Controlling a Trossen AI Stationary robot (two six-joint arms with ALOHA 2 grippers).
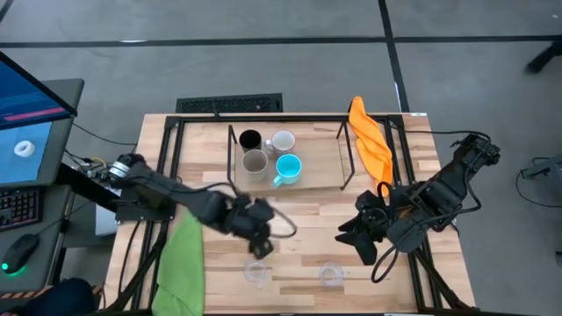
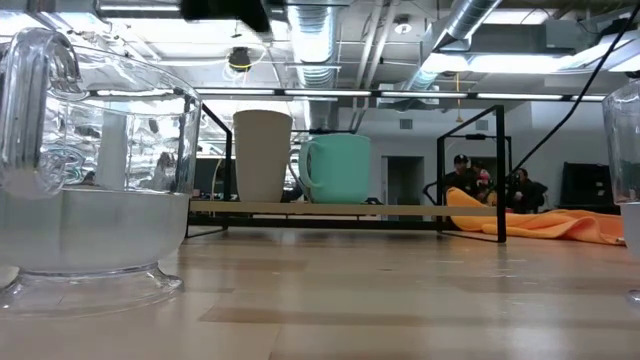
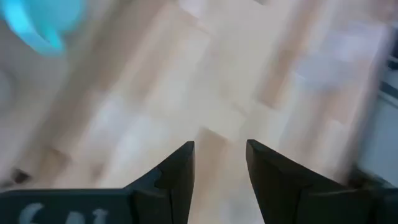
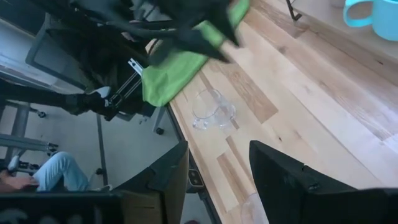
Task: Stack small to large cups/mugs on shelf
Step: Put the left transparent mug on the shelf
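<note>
The shelf (image 1: 320, 175) stands at the table's far middle. On its board stand a black cup (image 1: 250, 139), a white mug (image 1: 283, 140), a grey-beige cup (image 1: 255, 162) and a blue mug (image 1: 288, 167). Two clear glasses (image 1: 257, 271) (image 1: 331, 275) stand on the table near its front edge. My left gripper (image 1: 262, 246) is open and empty (image 3: 221, 155), just on the far side of the left glass. My right gripper (image 1: 354, 241) is open and empty (image 4: 217, 155), just on the far side of the right glass, pointing toward the left glass (image 4: 211, 112).
A green cloth (image 1: 183, 263) hangs over the table's near left edge. An orange cloth (image 1: 373, 145) lies at the shelf's right end. Bare wood lies between the shelf and the glasses. In the low view the left glass (image 2: 90, 190) is close to the camera.
</note>
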